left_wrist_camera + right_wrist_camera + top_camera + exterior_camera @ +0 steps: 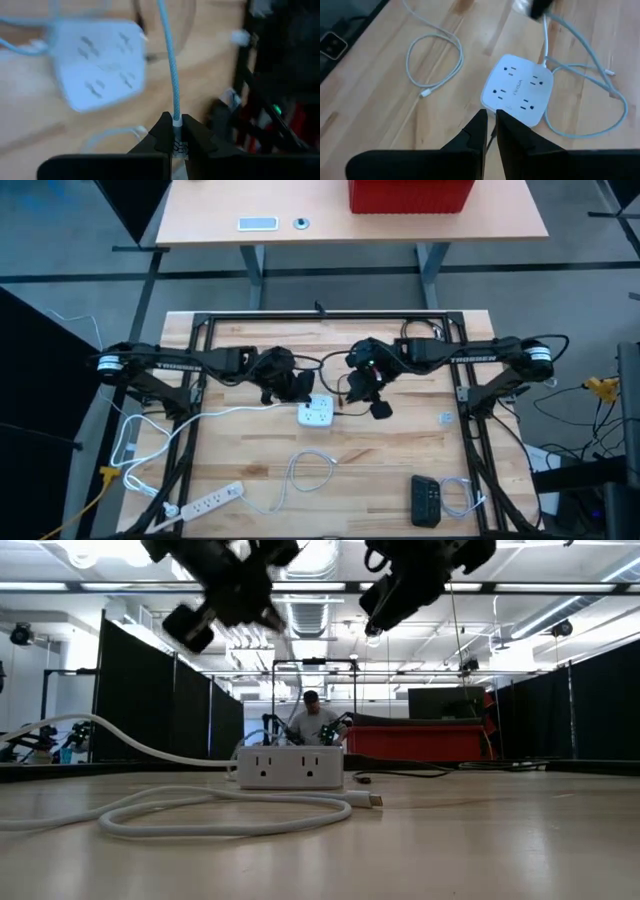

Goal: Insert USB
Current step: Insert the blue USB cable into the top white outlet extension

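Two dark grippers hang mid-frame over the square white power block (pixel 316 415). The left gripper (pixel 174 131) pinches a braided light-blue cable (pixel 171 75); the right gripper (pixel 489 125) is nearly closed and empty over a thin dark cord (pixel 491 134).

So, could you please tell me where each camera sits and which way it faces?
High: overhead, straight down; both arms, white power block.
Low: tabletop height, facing the room; grippers overhead, a person behind.
Left wrist: past the left gripper, shut on a braided cable.
Right wrist: past the right gripper, looking down.
All four share the power block.
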